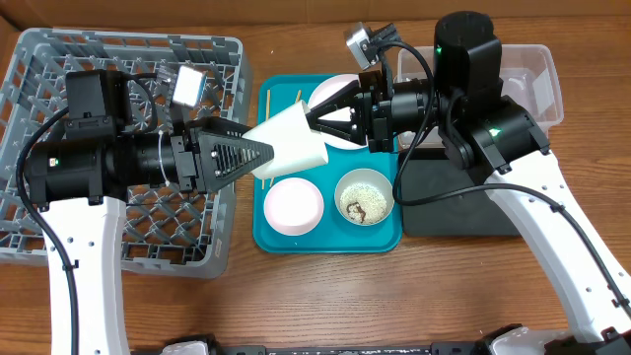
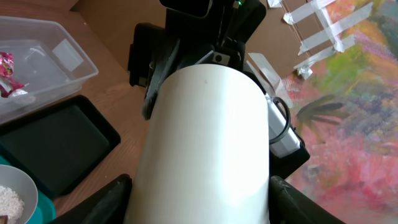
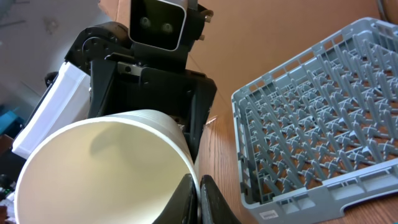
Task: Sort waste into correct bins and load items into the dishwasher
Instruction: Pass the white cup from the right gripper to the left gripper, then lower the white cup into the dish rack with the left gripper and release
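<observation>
Horizontally, arms meet at the white cup [image 1: 291, 148]: right jaws pinch its rim, left jaws clasp its base.

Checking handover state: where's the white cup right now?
Overhead view: the white cup is held on its side over the teal tray, between the left gripper and the right gripper.

White cup [image 2: 205, 143] within left claw [image 2: 200, 202]

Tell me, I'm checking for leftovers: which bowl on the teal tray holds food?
The grey-green bowl, with rice and brown scraps inside; the pink bowl beside it looks empty.
</observation>
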### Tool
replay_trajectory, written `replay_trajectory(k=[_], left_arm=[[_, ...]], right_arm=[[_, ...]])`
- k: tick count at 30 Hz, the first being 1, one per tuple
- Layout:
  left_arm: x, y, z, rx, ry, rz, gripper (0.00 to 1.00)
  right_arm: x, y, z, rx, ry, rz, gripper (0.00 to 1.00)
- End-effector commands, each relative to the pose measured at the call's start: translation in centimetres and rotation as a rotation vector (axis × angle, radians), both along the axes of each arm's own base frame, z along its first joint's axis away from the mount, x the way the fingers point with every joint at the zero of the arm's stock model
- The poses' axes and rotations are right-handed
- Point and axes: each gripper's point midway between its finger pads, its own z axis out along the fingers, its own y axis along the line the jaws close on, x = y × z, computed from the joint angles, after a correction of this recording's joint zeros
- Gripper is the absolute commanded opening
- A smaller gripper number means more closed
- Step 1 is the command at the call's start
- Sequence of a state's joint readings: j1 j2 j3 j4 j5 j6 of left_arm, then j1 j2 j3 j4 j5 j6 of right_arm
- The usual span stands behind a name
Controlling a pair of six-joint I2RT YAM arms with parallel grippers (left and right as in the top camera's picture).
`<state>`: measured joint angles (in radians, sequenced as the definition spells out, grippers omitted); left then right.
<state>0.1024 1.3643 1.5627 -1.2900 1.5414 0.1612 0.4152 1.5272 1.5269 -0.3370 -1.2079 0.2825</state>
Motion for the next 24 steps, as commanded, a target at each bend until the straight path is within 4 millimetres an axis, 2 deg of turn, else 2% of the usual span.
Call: replay_trajectory(k=[1,2,3,4,5,9,12,15,17,18,20,22,24], left_arm=[[-0.9,-0.4,0.9,-0.033,-0.035,-0.030,0.62],[-1.0,-0.4,0.9,-0.033,-0.029,-0.030,0.66],[-1.0,-0.4,0.9,-0.034,-0.021,-0.030,0.80],[-1.1,-0.4,0.9,-0.035,-0.013,-0.030,0.85],[-1.1,-0.4,0.8,-0.036,-0.006,-0.030,0.86],[-1.2,-0.4,0.8,-0.036,-0.001,-0.030,0.72],[-1.2,-0.4,0.8,-0.036,0.001,-0.030,0.56],[-1.2,-0.4,0.8,-0.036,0.001,-0.030,0.56],[-1.2,-0.4,0.8,-0.036,0.000,-0.030,0.48],[-1.2,-0.4,0.8,-0.036,0.000,-0.030,0.47],[-0.9,-0.3,0.3,-0.008,0.003,-0.015,0.47],[-0.4,-0.2,-0.7,0.055,0.008,0.015,0.46],[0.3,0.1,-2.4,0.158,0.027,0.068,0.45]], right_arm=[[0.0,0.1,0.9,0.006,-0.019,-0.016,0.04],[0.1,0.1,0.9,0.007,-0.022,-0.018,0.04],[0.1,0.1,0.9,0.006,-0.022,-0.023,0.04],[0.1,0.1,1.0,0.007,-0.025,-0.023,0.04],[0.1,0.1,1.0,0.008,-0.027,-0.022,0.04],[0.1,0.1,1.1,0.011,-0.034,-0.022,0.04],[0.1,0.2,1.2,0.013,-0.039,-0.022,0.04],[0.2,0.2,1.2,0.014,-0.032,-0.023,0.04],[0.2,0.2,1.2,0.015,-0.026,-0.024,0.04],[0.2,0.2,1.3,0.015,-0.027,-0.024,0.06],[0.2,0.2,1.2,0.015,-0.027,-0.024,0.44],[0.6,0.1,1.1,0.008,-0.034,-0.047,0.52],[1.8,-0.1,0.3,-0.026,-0.030,-0.121,0.53]])
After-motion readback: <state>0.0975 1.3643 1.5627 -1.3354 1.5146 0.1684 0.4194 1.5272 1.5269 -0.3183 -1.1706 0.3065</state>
